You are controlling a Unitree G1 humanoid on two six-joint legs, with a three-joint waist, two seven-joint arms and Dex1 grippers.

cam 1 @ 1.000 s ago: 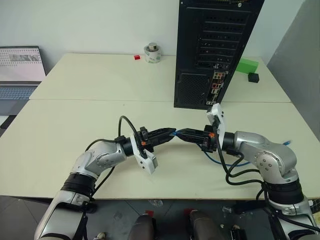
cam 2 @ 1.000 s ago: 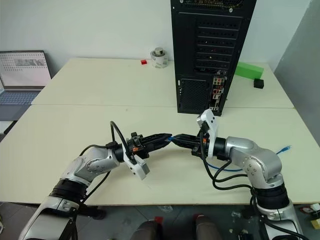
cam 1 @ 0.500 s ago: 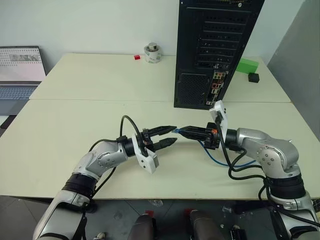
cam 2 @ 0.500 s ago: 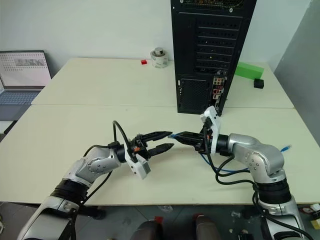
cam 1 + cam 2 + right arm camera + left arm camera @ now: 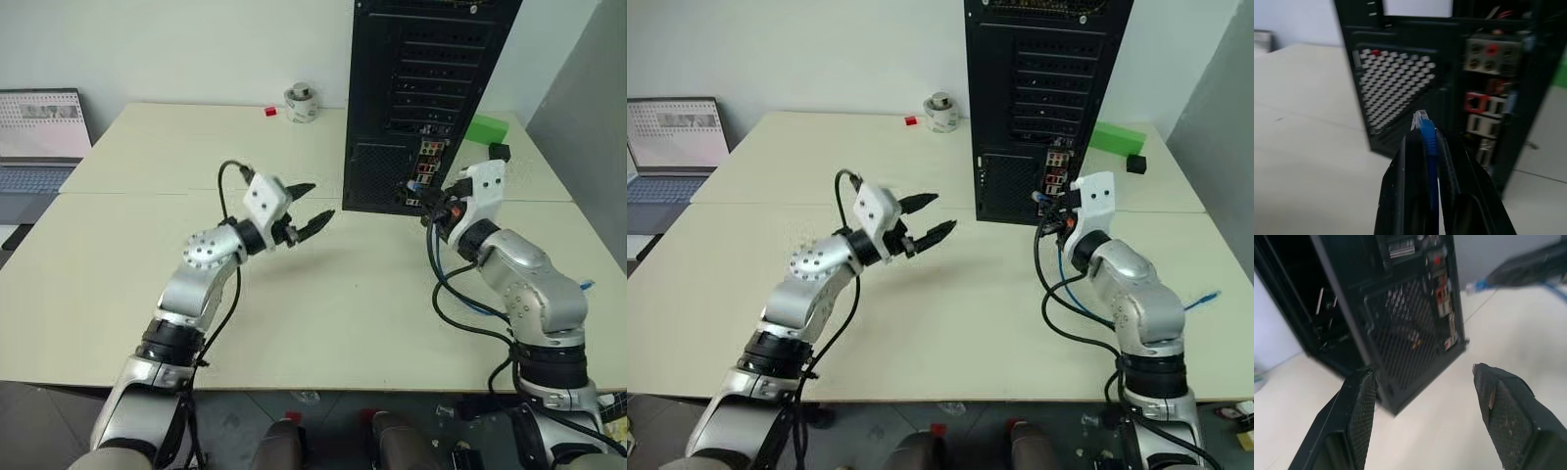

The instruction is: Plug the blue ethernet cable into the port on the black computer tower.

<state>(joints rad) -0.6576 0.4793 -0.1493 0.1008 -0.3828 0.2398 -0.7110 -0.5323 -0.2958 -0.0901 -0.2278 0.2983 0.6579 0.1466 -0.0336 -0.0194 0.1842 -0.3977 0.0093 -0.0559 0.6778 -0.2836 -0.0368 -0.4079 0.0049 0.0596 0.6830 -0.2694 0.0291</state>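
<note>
Two arms face the tower [image 5: 1043,88]: right gripper [image 5: 1425,142] pinches the cable [image 5: 1428,134] (plug forward, aimed near the ports), left gripper [image 5: 926,219] hangs released.

Black computer tower [image 5: 416,93] with perforated mesh vent and red/coloured connectors, blue ethernet cable [image 5: 1427,134] with clear plug, cream desk [image 5: 196,157], green block [image 5: 483,128] far right.

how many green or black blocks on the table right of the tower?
2. A green block lies on the table just right of the black computer tower; a small black block sits at its near-right corner. More may be hidden behind the tower.
</note>
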